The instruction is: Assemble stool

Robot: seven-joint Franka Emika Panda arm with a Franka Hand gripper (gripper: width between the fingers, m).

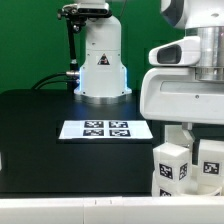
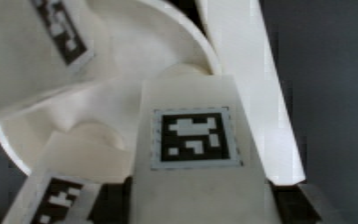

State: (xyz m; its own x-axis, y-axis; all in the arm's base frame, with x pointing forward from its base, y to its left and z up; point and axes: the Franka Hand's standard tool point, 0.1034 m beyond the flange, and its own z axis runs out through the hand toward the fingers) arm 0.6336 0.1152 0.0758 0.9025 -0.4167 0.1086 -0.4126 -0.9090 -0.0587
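- The arm's large white body filled the near right of the exterior view, with a gripper finger visible below it.
- In the wrist view the gripper's dark fingers (image 2: 247, 90) ran alongside a blocky white leg (image 2: 194, 150) with a black-and-white tag facing the camera. The jaws stood narrow. They appeared to be pressed on that leg, though the contact faces themselves were hidden.
- Behind the leg in the wrist view lay the curved rim of the round seat (image 2: 87, 90), dish-like and white. Leg and seat looked to be touching or nearly so. Whether the leg was seated in a socket could not be determined.
- In the exterior view two chunky tagged parts of the stool (image 1: 172, 165) sat at the near right of the bench (image 1: 40, 120), just below the arm. They were grouped close together, presumably so the arm could reach them without a long travel.
- The marker board (image 1: 105, 129) lay flat at mid-bench, apart from the stool parts. It carried only its tags.
- The arm's own white base (image 1: 103, 65) stood at the far side of the bench, before a green backdrop.
- Judgement: the narrow grip on the leg suited either lifting it or steering it toward the seat. The assembly appeared to be at an early or middle stage, with parts not yet joined into a standing stool.
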